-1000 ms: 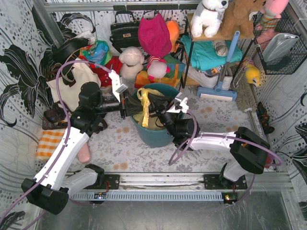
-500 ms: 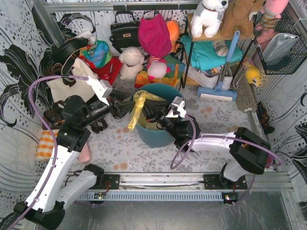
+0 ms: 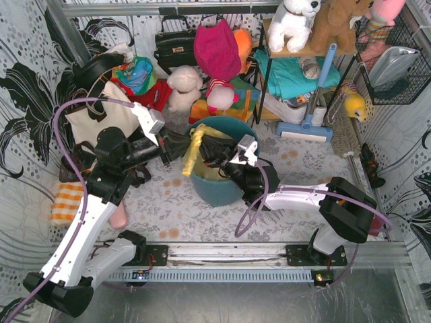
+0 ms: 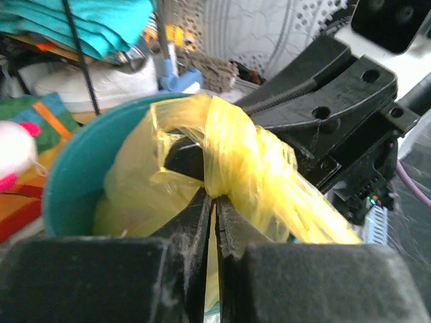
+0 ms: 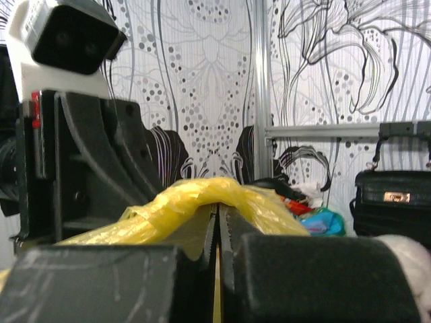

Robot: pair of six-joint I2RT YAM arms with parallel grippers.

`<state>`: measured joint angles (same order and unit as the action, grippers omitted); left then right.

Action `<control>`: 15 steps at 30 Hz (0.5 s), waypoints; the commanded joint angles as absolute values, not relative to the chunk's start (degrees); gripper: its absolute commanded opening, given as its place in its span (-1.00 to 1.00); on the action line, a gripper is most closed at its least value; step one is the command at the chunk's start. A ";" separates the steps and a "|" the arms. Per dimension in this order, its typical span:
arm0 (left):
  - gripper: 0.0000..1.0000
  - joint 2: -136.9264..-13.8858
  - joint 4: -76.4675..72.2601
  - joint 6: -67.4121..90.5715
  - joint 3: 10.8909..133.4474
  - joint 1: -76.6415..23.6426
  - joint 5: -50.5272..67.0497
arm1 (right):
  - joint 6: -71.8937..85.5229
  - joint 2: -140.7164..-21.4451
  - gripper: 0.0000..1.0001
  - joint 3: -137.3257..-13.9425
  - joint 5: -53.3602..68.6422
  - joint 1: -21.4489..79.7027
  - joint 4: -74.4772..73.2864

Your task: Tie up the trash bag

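The trash bag (image 3: 192,149) is thin yellow plastic sitting in a teal round bin (image 3: 215,188) at the middle of the floor. Its edges are drawn into a twisted yellow strip over the bin's left rim. My left gripper (image 3: 176,144) is shut on that strip from the left; in the left wrist view the strip (image 4: 250,168) is pinched at the jaw tips (image 4: 215,198). My right gripper (image 3: 205,149) is shut on the bag from the right; in the right wrist view yellow plastic (image 5: 202,202) drapes over its closed jaws (image 5: 218,210). The two grippers face each other closely.
A cream tote bag (image 3: 101,118) with black handles lies at the left. Plush toys (image 3: 185,87), a black handbag (image 3: 174,44) and a magenta cloth (image 3: 217,50) crowd the back. A shelf rack (image 3: 296,74) and a blue mop head (image 3: 306,128) stand at the right.
My left arm swung away to the left, then came back a little right and up, keeping the strip. The right gripper stayed in place over the bin and the yellow strip now hangs shorter.
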<state>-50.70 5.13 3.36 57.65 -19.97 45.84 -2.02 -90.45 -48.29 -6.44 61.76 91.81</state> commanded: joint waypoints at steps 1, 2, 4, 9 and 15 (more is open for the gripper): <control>-0.72 -52.07 7.96 3.18 58.54 -20.78 54.81 | -6.79 -92.07 -1.00 -52.11 -1.64 62.86 97.61; -0.73 -52.12 9.05 2.68 58.92 -20.78 55.83 | -7.47 -92.27 -1.00 -52.38 -1.31 62.92 97.64; -0.72 -51.97 10.97 1.74 59.40 -20.78 57.19 | -8.93 -92.37 -1.00 -52.70 -1.02 62.86 97.61; -0.70 -51.04 12.90 0.64 59.52 -20.82 57.67 | -11.95 -92.73 -1.00 -53.48 -0.56 62.93 97.60; -0.16 -49.16 13.50 0.06 60.05 -20.81 52.52 | -12.14 -93.14 -1.00 -54.29 0.07 62.93 97.65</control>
